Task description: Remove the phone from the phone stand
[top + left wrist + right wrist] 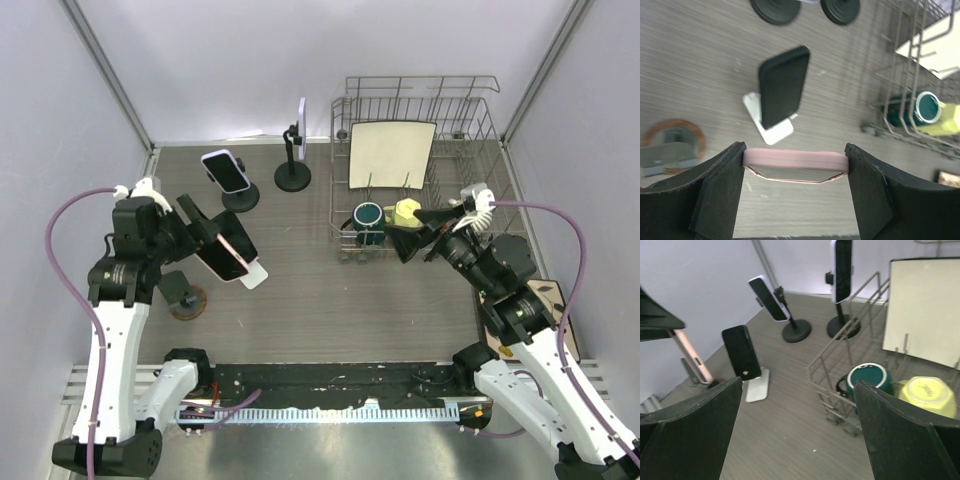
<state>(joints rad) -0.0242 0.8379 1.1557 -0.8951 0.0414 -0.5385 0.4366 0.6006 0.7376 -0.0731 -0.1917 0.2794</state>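
My left gripper [212,243] is shut on a pink-cased phone [228,255], gripped across its width and held above the table; in the left wrist view the phone [795,161] spans between both fingers. An empty stand with a round brown base [186,298] stands just left of and below it, and also shows in the left wrist view [673,145]. A black phone [783,86] leans on a white stand [771,131] beneath my left gripper. My right gripper [418,243] is open and empty beside the dish rack.
Two more phones sit on black round-base stands at the back, one tilted [226,170], one upright [300,125]. A wire dish rack [340,215] at the right holds a white board [390,152], a teal mug [368,217] and a yellow cup [405,211].
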